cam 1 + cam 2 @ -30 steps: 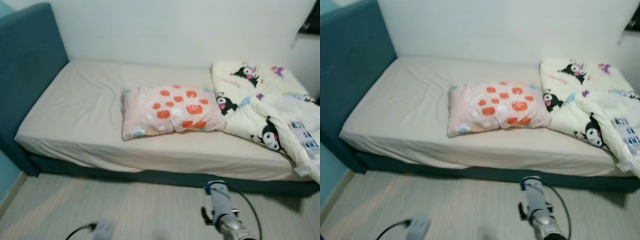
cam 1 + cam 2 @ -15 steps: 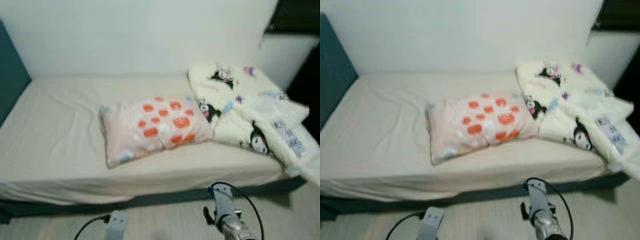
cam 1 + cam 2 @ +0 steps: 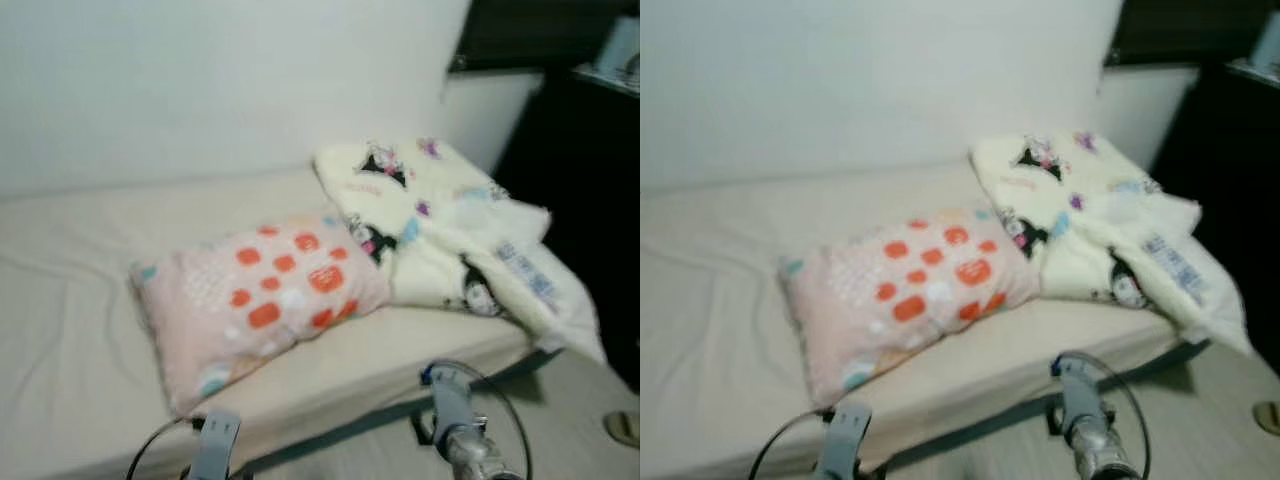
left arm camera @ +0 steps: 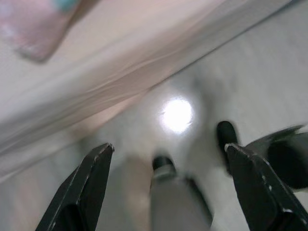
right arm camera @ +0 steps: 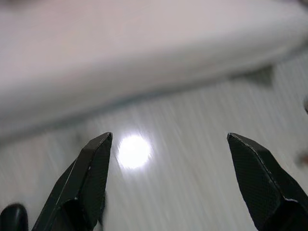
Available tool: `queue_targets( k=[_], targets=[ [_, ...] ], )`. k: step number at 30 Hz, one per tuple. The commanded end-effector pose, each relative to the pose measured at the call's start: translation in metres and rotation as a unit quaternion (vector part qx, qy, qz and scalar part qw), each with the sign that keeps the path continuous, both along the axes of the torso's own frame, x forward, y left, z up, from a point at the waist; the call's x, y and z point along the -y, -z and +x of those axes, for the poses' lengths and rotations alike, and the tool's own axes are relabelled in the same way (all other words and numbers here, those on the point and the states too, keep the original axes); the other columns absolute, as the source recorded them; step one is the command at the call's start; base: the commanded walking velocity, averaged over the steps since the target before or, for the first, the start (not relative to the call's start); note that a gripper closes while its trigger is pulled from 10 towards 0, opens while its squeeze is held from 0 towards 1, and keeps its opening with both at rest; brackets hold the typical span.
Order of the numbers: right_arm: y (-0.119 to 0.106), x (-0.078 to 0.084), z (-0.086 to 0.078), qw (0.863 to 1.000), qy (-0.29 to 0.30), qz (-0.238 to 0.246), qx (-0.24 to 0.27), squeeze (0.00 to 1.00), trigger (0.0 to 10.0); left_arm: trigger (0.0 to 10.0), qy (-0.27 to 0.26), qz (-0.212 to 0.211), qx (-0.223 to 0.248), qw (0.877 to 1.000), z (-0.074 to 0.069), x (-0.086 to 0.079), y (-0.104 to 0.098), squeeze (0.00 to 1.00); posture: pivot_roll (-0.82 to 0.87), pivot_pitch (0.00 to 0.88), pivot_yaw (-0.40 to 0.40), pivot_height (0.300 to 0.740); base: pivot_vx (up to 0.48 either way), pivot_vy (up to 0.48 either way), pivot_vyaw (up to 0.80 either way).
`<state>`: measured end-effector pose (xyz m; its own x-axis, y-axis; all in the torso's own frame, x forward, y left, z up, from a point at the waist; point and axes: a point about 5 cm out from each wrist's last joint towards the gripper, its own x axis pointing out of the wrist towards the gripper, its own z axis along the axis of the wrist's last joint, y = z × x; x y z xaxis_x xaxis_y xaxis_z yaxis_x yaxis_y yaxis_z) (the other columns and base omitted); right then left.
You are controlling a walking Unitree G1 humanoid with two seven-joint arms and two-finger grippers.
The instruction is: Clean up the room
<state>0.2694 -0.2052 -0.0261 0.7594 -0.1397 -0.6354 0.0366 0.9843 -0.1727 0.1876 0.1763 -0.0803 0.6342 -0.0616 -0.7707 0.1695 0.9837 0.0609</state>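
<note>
The pillow [image 3: 255, 295] lies askew on the bed [image 3: 70, 290], nearer the left pincer [image 4: 168, 187]; both it and the right pincer [image 5: 168, 185] are held wide open, empty

A pink pillow [image 3: 255, 295] with orange spots is laid askew on the bed [image 3: 60, 300]; right of it, touching, a cream cartoon-print blanket [image 3: 450, 235] is bunched.
</note>
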Motion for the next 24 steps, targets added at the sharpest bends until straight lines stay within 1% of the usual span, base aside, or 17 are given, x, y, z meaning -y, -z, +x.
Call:
queue_targets(
  k=[1,2,5,8,9,10,11,14,15,16,18,19,20,22,23,24],
  targets=[
    [0.008,-0.008,-0.008,1.000,-0.002,0.023,-0.015,0.00,10.0,10.0,-0.023,0.012,-0.031,0.999,-0.024,-0.030,0.007,0.00,-0.11,0.072,-0.033,0.740,0.334,0.000,0.00],
    [0.008,-0.008,-0.007,1.000,-0.003,0.025,-0.014,0.00,10.0,10.0,-0.024,0.014,-0.033,0.999,-0.027,-0.034,0.007,0.00,-0.11,0.072,-0.033,0.740,0.334,0.000,0.00],
    [0.007,-0.009,-0.007,1.000,-0.005,0.027,-0.013,0.00,10.0,10.0,-0.026,0.016,-0.036,0.999,-0.031,-0.039,0.008,0.00,-0.11,0.071,-0.032,0.740,0.331,0.000,0.00],
    [0.005,-0.013,-0.004,0.998,-0.025,0.052,-0.002,0.00,10.0,10.0,-0.029,0.021,-0.048,0.998,-0.043,-0.046,0.011,0.00,-0.11,0.071,-0.030,0.740,0.321,0.000,0.00],
    [0.005,-0.013,-0.004,0.998,-0.025,0.052,-0.002,0.00,10.0,10.0,-0.029,0.021,-0.048,0.998,-0.043,-0.046,0.011,0.00,-0.11,0.071,-0.030,0.740,0.307,0.000,0.00],
    [0.005,-0.016,-0.003,0.997,-0.048,0.053,-0.005,0.00,10.0,10.0,-0.032,0.022,-0.054,0.998,-0.047,-0.045,0.012,0.00,-0.11,0.071,-0.030,0.740,0.251,0.000,0.80],
    [0.005,-0.016,-0.003,0.997,-0.048,0.053,-0.005,0.00,10.0,10.0,-0.032,0.022,-0.054,0.998,-0.047,-0.045,0.012,0.00,-0.11,0.071,-0.030,0.740,0.251,0.000,0.80],
    [0.005,-0.018,-0.003,0.997,-0.052,0.060,-0.005,0.00,10.0,10.0,-0.039,0.020,-0.068,0.997,-0.049,-0.034,0.016,0.00,-0.11,0.072,-0.029,0.740,0.000,0.000,0.80],
    [0.005,-0.018,-0.003,0.997,-0.046,0.067,-0.005,0.00,10.0,10.0,-0.038,0.016,-0.068,0.997,-0.048,-0.029,0.017,0.00,-0.11,0.073,-0.028,0.740,0.000,0.000,0.80],
    [0.005,-0.018,-0.003,0.997,-0.046,0.067,-0.005,0.00,10.0,10.0,-0.038,0.016,-0.068,0.997,-0.048,-0.029,0.017,0.00,-0.11,0.073,-0.028,0.740,0.000,0.000,0.80],
    [0.005,-0.019,-0.003,0.996,-0.046,0.077,-0.009,0.00,10.0,10.0,-0.025,0.010,-0.071,0.997,-0.044,-0.017,0.018,0.00,-0.11,0.074,-0.028,0.740,0.000,0.000,0.80],
    [0.006,-0.019,-0.003,0.996,-0.041,0.077,-0.009,0.00,10.0,10.0,-0.017,0.007,-0.073,0.997,-0.042,-0.009,0.018,0.00,-0.10,0.074,-0.026,0.740,0.000,-0.469,0.00],
    [0.006,-0.019,-0.003,0.996,-0.041,0.077,-0.009,0.00,10.0,10.0,-0.017,0.007,-0.073,0.997,-0.042,-0.009,0.018,0.00,-0.10,0.074,-0.026,0.740,0.000,-0.469,0.00],
    [0.007,-0.016,-0.005,0.997,-0.031,0.070,-0.014,0.00,10.0,10.0,-0.007,0.002,-0.074,0.997,-0.038,0.008,0.019,0.00,-0.10,0.076,-0.025,0.740,0.000,-0.472,0.00],
    [0.007,-0.016,-0.005,0.997,-0.031,0.070,-0.014,0.00,10.0,10.0,-0.007,0.002,-0.074,0.997,-0.038,0.008,0.019,0.00,-0.10,0.076,-0.025,0.740,0.000,-0.472,0.00],
    [0.007,-0.016,-0.005,0.997,-0.028,0.071,-0.015,0.00,10.0,10.0,-0.005,0.001,-0.074,0.997,-0.036,0.015,0.019,0.00,-0.10,0.077,-0.023,0.740,0.000,-0.472,0.00]
  ],
)
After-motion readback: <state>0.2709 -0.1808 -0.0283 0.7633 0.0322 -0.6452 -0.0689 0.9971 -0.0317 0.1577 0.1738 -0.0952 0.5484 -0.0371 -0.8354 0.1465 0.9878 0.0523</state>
